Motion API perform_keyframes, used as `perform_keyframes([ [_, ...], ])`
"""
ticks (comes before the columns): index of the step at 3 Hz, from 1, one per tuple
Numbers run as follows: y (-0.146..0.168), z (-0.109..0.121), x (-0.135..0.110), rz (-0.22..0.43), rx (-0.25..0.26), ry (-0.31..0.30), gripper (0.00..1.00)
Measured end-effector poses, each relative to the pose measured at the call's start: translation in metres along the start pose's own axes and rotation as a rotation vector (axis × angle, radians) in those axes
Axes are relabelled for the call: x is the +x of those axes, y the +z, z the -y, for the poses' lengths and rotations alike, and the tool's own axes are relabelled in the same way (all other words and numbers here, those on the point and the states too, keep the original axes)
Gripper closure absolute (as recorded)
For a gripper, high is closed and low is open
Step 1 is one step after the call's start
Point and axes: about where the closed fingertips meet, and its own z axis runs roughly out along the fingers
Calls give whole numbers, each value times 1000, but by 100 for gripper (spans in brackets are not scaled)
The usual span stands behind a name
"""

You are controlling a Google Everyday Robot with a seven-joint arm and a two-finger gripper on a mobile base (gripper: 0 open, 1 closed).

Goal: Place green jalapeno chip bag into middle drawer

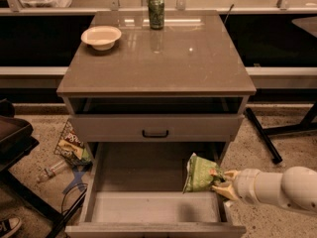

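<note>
Holding the bag by its right edge, my gripper reaches in from the right and is clamped on the foil. I see the bag upright over the right side of the open drawer; I cannot tell whether it touches the floor. A can and a bowl stand on the cabinet top.

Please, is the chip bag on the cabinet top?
No, the gripper holds the green jalapeno chip bag at the middle drawer's right side.
</note>
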Motion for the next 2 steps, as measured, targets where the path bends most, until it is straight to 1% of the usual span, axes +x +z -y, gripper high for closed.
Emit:
perform_keyframes([
  [1,38,4,3,-61,11,16,100],
  [2,57,4,0,-79,4,26,100],
])
